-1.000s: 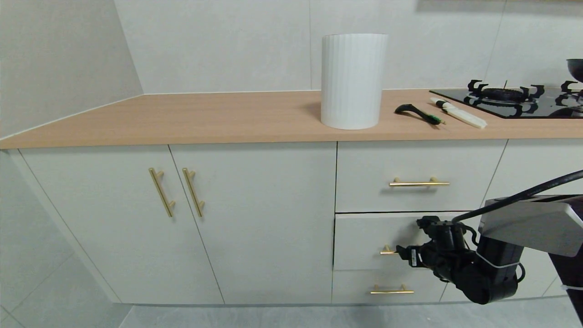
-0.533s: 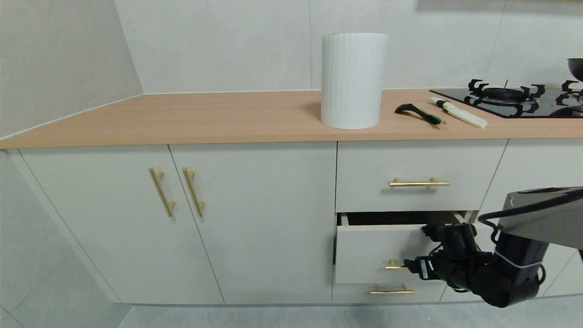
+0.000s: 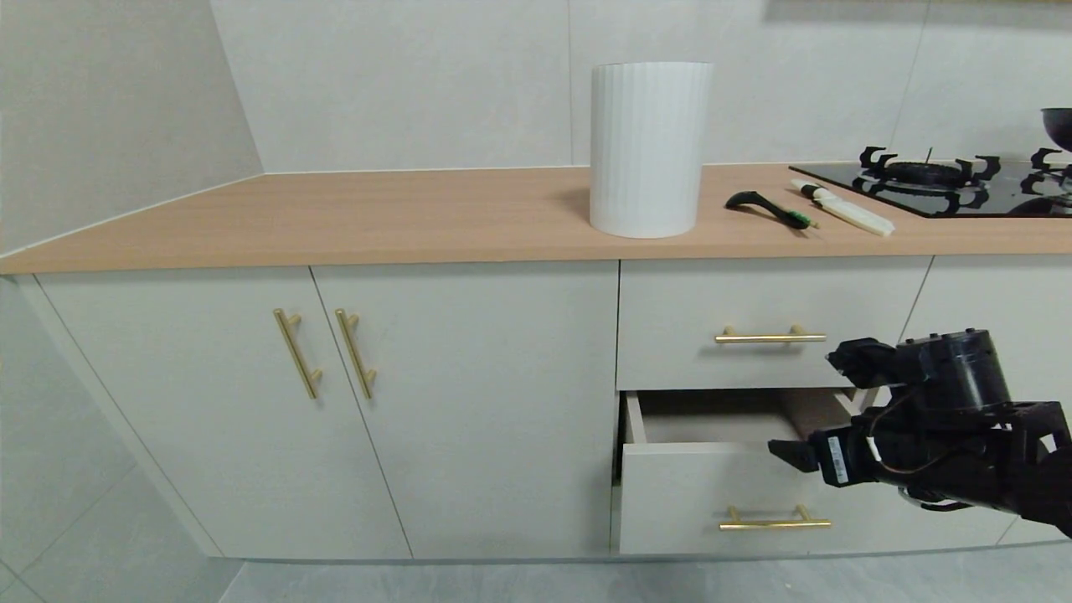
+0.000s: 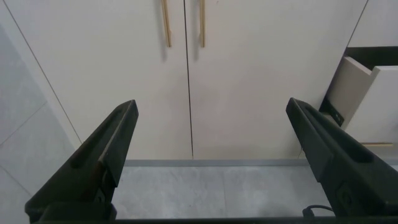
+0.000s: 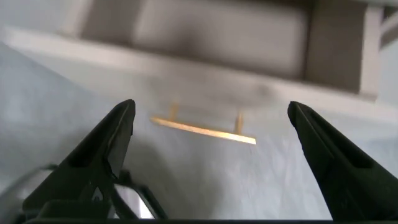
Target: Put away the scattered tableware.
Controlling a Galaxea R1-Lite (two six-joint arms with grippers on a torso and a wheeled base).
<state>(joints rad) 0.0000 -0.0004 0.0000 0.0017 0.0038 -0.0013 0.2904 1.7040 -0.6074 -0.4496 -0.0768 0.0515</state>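
Observation:
A black and green peeler (image 3: 769, 208) and a white-sheathed utensil (image 3: 842, 207) lie on the wooden counter (image 3: 402, 218), right of a tall white ribbed holder (image 3: 646, 149). Below them the middle drawer (image 3: 703, 494) stands pulled out, and its inside (image 3: 712, 414) looks bare. My right gripper (image 3: 816, 406) hangs open above the drawer's front right part, clear of the gold handle (image 3: 775, 523). The right wrist view looks past the open right gripper (image 5: 211, 143) at that handle (image 5: 202, 129) and the drawer's inside (image 5: 217, 37). My left gripper (image 4: 211, 155) is open, low before the cabinet doors (image 4: 186, 62).
A gas hob (image 3: 946, 184) sits at the counter's right end. The top drawer (image 3: 770, 327) is shut, as are the double doors (image 3: 327, 402) on the left. Grey tiled floor (image 4: 205, 193) runs along the cabinets. The open drawer (image 4: 367, 93) juts out into the floor space.
My right gripper pulled the middle drawer out by its handle, then let go and rose above the drawer front. The drawer now stands much farther out.

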